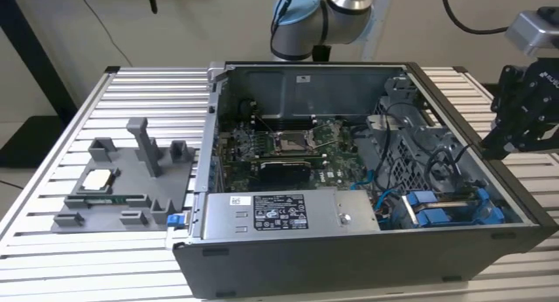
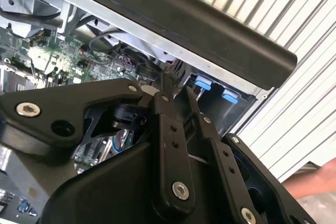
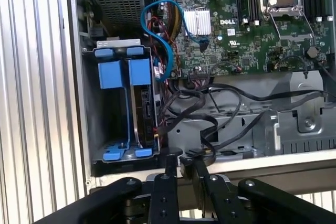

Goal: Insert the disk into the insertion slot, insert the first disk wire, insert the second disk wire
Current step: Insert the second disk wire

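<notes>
The ribbed aluminium table is topped by the open grey metal computer case, whose blue-railed grey insertion slot is occupied by the silver-grey rectangular disk, while the black gripper is held outside its wall, fingers slightly apart, empty.

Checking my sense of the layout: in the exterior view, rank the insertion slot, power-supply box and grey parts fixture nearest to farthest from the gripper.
From the gripper:
1. insertion slot, just below it, the exterior view's right.
2. power-supply box, along the case's near side.
3. parts fixture, outside the case, the exterior view's left.
</notes>
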